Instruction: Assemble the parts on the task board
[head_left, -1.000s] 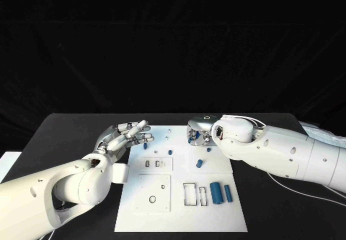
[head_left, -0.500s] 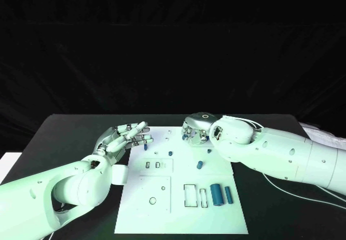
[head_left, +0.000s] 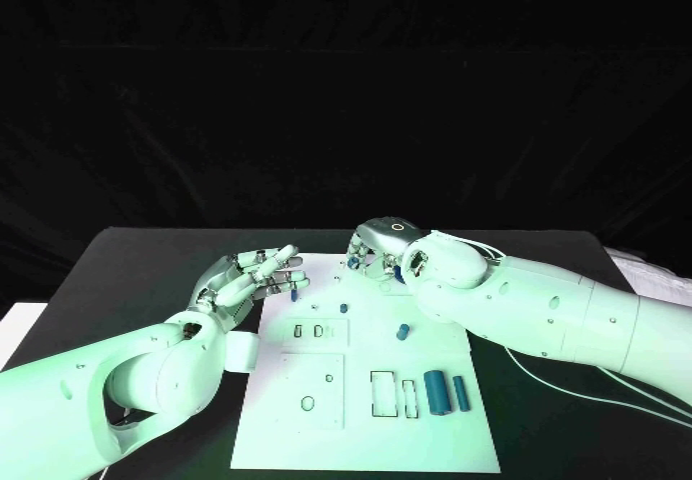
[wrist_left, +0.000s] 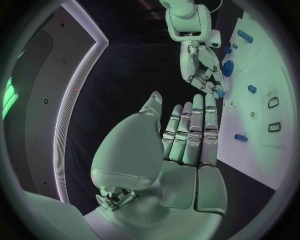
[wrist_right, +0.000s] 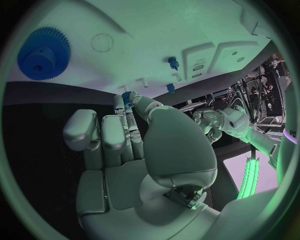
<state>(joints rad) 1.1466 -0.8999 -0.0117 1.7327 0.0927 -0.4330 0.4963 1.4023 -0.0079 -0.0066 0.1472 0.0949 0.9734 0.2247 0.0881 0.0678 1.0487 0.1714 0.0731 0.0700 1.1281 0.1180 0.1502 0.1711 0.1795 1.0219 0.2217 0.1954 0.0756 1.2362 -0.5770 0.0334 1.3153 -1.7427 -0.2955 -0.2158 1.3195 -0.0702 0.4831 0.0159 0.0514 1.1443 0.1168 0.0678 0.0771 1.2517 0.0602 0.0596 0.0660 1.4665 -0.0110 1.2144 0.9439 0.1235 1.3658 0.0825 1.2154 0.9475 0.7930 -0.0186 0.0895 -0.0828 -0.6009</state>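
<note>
The white task board (head_left: 289, 420) lies mid-table. My right hand (head_left: 378, 250) hovers over its far edge and pinches a small blue part (wrist_right: 127, 96) between thumb and fingertips; the left wrist view shows that part (wrist_left: 220, 93) at the tips of the right hand (wrist_left: 203, 70). My left hand (head_left: 253, 280) hangs over the board's far left corner, fingers partly curled, holding nothing. A blue peg (head_left: 404, 331) and a smaller piece (head_left: 343, 306) stand mid-board. Two blue cylinders (head_left: 436, 391) lie near the right edge. A blue gear (wrist_right: 44, 52) sits at the far side.
Rectangular cutouts (head_left: 382, 392) lie beside the cylinders, and small slots (head_left: 307, 330) sit mid-left on the board. A white cable (head_left: 577, 385) trails across the black table on the right, under my right arm.
My right hand has moved left and farther back, from over the board's upper right to its far edge. My left hand has barely moved.
</note>
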